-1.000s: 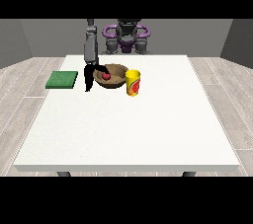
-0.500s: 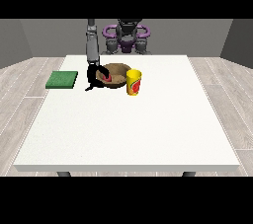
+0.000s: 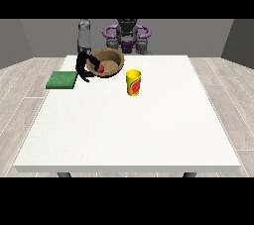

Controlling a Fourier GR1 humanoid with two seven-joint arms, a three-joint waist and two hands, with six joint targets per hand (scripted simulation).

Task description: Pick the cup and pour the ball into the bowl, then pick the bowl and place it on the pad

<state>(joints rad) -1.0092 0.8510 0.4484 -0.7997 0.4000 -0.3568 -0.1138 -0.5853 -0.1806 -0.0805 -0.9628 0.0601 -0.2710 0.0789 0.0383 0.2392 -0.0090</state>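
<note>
Robot body, top centre of the frame: small dark grey torso [image 3: 127, 33], blocky in shape. Purple ring-like bands on both shoulders, one to each side of the torso, with a purple patch low on its front. Dark grey segments below the outer ends of the shoulders. Arm at upper left [image 3: 85, 38]: light grey, smooth, tube-shaped casing. Hand at the view's left [image 3: 82, 68]: solid black, matte, with slim fingers. No cables, screws or markings can be made out.
</note>
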